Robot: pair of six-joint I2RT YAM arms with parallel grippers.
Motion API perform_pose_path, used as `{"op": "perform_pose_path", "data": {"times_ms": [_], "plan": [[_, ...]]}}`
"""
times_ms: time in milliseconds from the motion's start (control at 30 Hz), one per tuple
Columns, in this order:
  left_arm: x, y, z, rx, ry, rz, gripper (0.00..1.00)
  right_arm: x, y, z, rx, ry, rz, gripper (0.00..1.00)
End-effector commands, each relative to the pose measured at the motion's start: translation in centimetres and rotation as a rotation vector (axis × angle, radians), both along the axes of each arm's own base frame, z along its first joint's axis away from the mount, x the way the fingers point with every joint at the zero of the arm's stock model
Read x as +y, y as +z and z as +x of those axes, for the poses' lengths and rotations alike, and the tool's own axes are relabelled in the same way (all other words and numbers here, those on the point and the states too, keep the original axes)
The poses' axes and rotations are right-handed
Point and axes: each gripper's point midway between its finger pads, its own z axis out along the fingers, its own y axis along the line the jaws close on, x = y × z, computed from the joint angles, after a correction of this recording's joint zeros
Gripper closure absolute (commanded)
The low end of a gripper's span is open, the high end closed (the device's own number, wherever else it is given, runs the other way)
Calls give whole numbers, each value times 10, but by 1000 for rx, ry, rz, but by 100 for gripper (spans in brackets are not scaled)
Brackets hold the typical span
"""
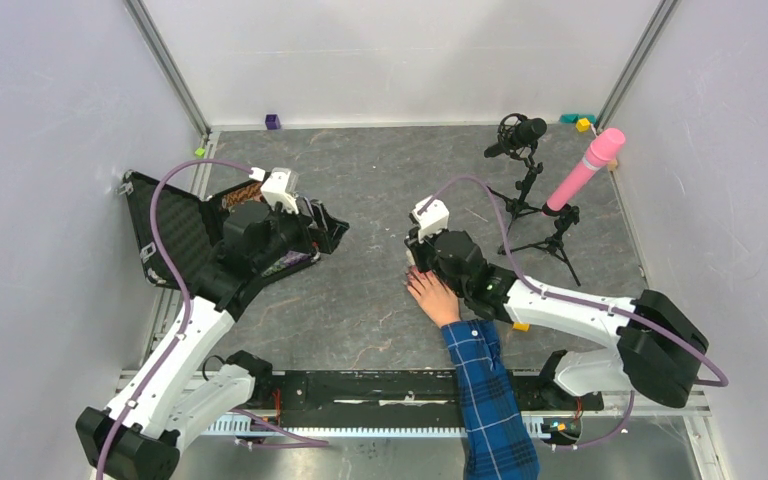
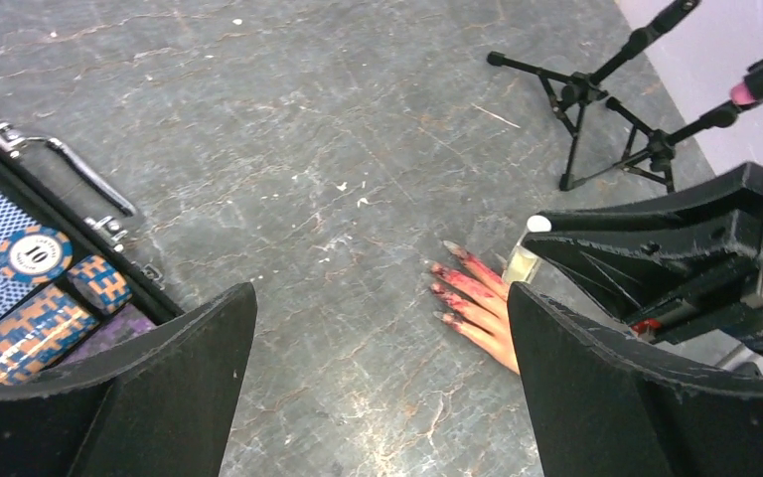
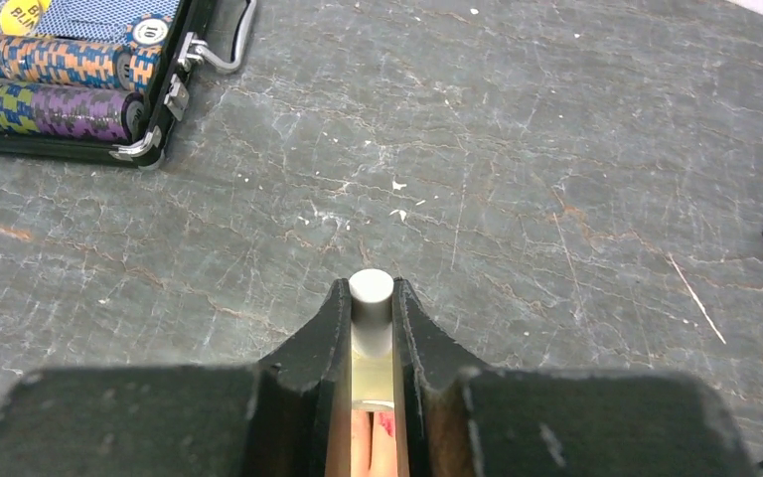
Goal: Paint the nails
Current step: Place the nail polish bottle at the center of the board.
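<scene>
I count one hand [image 1: 430, 295] in one blue plaid sleeve [image 1: 490, 400], four dark-pink nails [image 2: 438, 269] showing on it, and one white-capped bottle [image 3: 371, 293] just beside it. Well left of the hand lies one open chip case [image 1: 175, 235]; right of it stand two black tripods [image 1: 525, 195], and beyond it sit four small coloured blocks [image 1: 273, 121].

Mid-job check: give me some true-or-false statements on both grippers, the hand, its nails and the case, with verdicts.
1. The right gripper is shut on the small white-capped bottle. True.
2. The left gripper is shut. False: it is wide open, holding nothing.
3. The hand lies flat on the table, close by that bottle. True.
4. The nails are bare. False: they show dark pink-red colour.
5. The chip case is closed. False: it is open, chips showing.
</scene>
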Motion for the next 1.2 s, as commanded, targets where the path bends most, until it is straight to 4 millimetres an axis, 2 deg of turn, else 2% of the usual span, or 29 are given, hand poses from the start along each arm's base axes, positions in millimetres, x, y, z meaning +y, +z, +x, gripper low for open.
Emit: {"op": "perform_pose_path", "data": {"times_ms": [0,200,467,700,1100,1167], "plan": [[7,23,5,-72,-5,34,0,22,39,6,-185,68,155,100],[15,18,6,-74,23,65,0,36,16,11,-204,98,159,100],[15,15,7,-70,31,63,0,63,-2,20,-197,150,180,100],[20,17,7,-89,48,71,0,82,-32,27,-147,175,148,100],[22,17,6,-94,59,75,0,90,-65,42,-114,153,88,100],[23,17,6,-93,60,75,0,91,-68,43,-111,151,83,97]]}}
